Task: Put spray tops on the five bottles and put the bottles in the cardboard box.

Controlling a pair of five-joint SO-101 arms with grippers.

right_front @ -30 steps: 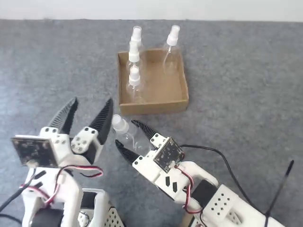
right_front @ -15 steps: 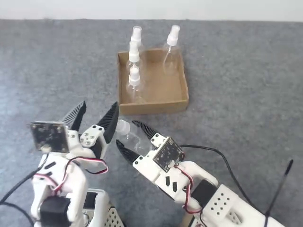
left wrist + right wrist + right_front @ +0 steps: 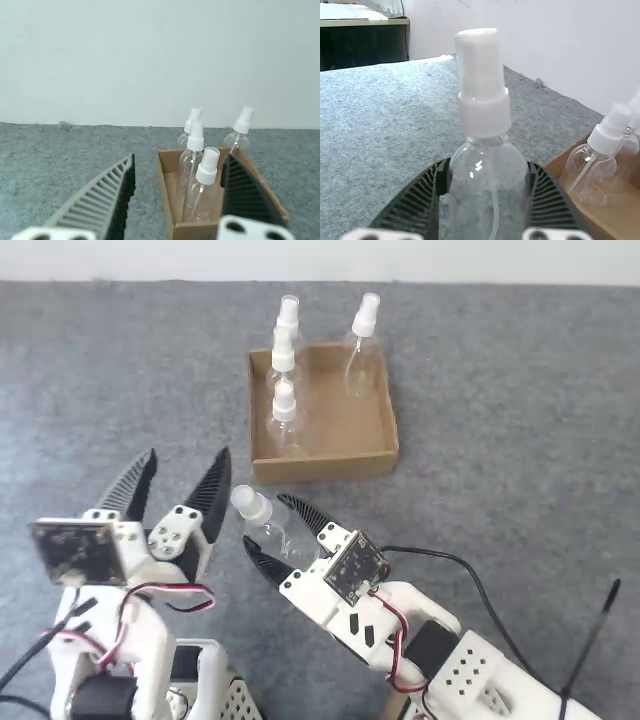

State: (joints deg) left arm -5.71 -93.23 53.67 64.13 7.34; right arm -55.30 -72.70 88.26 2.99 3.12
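Nearest the near edge of the grey surface (image 3: 520, 400), the right gripper (image 3: 264, 521) is closed round the clear body of the fifth bottle (image 3: 487, 185), which is held tilted with its neck toward the left gripper. Whether the bottle touches the surface cannot be told. A white spray top (image 3: 481, 85) is already seated on its neck, though it cannot be made out whether it is screwed fully home. Just beside it, toward the left edge, the left gripper (image 3: 187, 465) is spread wide with nothing in it, one finger near the spray top but apart from it. The capping of the last bottle is therefore judged done or all but done, with only the boxing left. Farther off, toward the far edge, the cardboard box (image 3: 325, 468) is found with four bottles (image 3: 284, 412) standing capped inside: three along its left wall and one at its far right corner. For the next move, the held bottle must be lifted over the box's near wall and lowered upright onto the bare floor at the near right corner, without the standing bottles being knocked. No brand, label or writing can be read on anything.
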